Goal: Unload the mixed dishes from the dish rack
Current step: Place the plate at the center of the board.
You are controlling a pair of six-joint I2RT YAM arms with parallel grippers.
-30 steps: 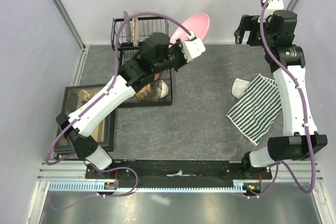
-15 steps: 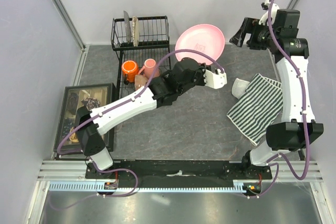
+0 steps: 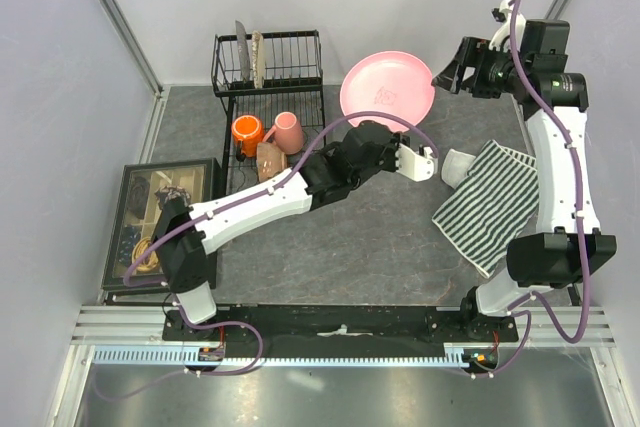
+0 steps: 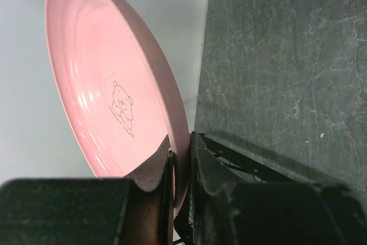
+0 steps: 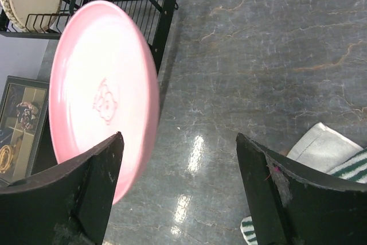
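Holds the wide pink dish [image 3: 388, 87] up on edge and tilted, off the table [image 3: 380, 237], near its far edge, just right of the dish rack [image 3: 300, 55] and outside it. Pinches the dish's lower rim in the left gripper [image 4: 181, 162], one finger on each face, closed tight on the edge. Shows a small bear print with lettering on the pink face seen from the left wrist.

Poises the right gripper [image 5: 179, 139] at the dish's right rim, toward the far right corner, fingers spread wide with the rim between them. Cannot tell whether a fingertip touches the rim.

Carries on the rack's flat base an orange mug [image 3: 247, 132] and a pink mug [image 3: 288, 130] side by side, with a tan-brown bowl [image 3: 269, 158] just nearer, partly under the left arm. Carries two pale flat pieces [image 3: 258, 52] on edge in the rack's upright wire back.

Has a striped cloth [image 3: 490, 202] lying near the table's right edge, a pale folded piece [image 3: 458, 167] touching its left side. Has a black-framed box of trinkets [image 3: 165, 187] at the left edge, beside the left arm.
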